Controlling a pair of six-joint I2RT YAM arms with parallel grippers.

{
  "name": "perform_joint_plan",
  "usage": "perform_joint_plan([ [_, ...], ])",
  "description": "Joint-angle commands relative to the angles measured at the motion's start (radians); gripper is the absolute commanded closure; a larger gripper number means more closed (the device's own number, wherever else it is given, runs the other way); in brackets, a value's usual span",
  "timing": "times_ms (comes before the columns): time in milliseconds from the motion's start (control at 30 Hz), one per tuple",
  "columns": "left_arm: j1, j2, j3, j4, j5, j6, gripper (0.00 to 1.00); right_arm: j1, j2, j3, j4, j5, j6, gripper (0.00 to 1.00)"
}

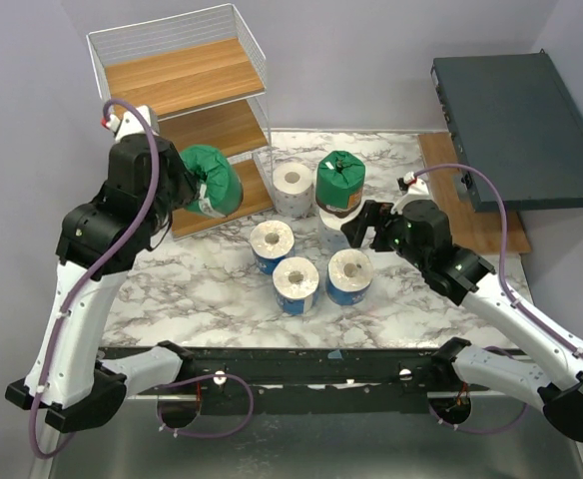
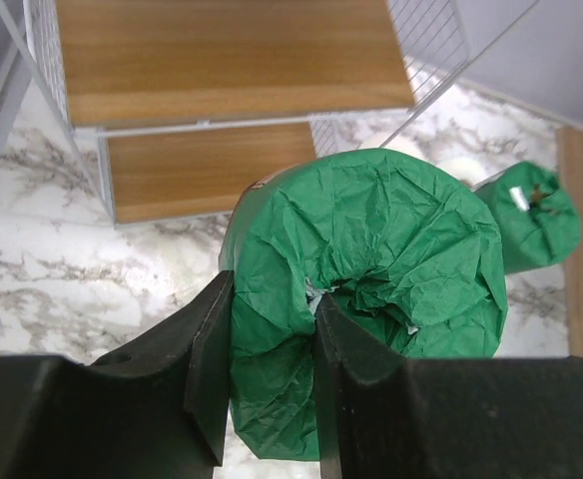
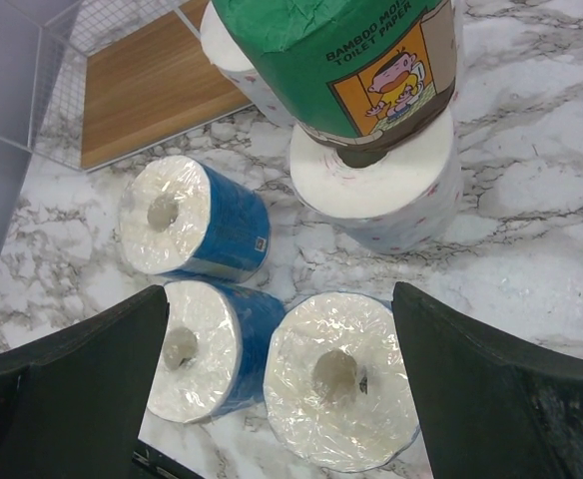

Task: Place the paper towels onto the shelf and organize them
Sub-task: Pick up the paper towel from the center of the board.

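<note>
My left gripper [image 1: 200, 196] is shut on a green-wrapped roll [image 1: 214, 180], one finger in its core, held above the table in front of the shelf [image 1: 187, 75]; in the left wrist view the gripper [image 2: 272, 294] pinches the roll's wall [image 2: 391, 239]. The shelf's boards [image 2: 222, 60] are bare. My right gripper [image 1: 367, 226] is open and empty, and in the right wrist view [image 3: 280, 299] it hovers over a blue-printed roll [image 3: 339, 394]. Two more blue rolls [image 3: 187, 225] [image 3: 207, 359] stand beside it. A second green roll [image 1: 339, 183] sits on a white roll [image 3: 381, 195]. Another white roll [image 1: 291, 190] stands nearby.
A dark grey flat box [image 1: 516, 125] lies at the back right on a wooden board [image 1: 476, 230]. The marble tabletop [image 1: 192, 289] ends at a black rail [image 1: 301, 364] along the near edge. A purple wall stands behind the shelf.
</note>
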Motion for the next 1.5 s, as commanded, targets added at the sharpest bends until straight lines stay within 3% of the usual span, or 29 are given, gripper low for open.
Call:
perform_joint_plan([
  [0, 0.003, 0.048, 0.202, -0.003, -0.018, 0.037, 0.79, 0.002, 0.011, 0.039, 0.005, -0.026, 0.011, 0.03],
  [400, 0.005, 0.227, 0.571, 0.021, -0.095, 0.137, 0.79, 0.001, 0.01, 0.05, -0.01, -0.033, 0.013, 0.03],
  [833, 0.016, 0.273, 0.626, 0.276, -0.206, 0.299, 0.75, 0.003, 0.021, 0.056, 0.032, -0.07, 0.01, 0.03],
  [967, 0.035, 0.304, 0.664, 0.302, -0.206, 0.307, 0.75, 0.002, 0.032, 0.058, 0.157, -0.14, 0.008, 0.03],
  [1133, 0.072, 0.338, 0.677, 0.3, -0.147, 0.267, 0.74, 0.003, 0.075, 0.003, 0.47, -0.258, 0.03, 0.04],
  [1467, 0.156, 0.439, 0.782, 0.198, 0.08, 0.125, 0.74, 0.138, 0.296, 0.179, 0.833, -0.158, -0.245, 0.04],
])
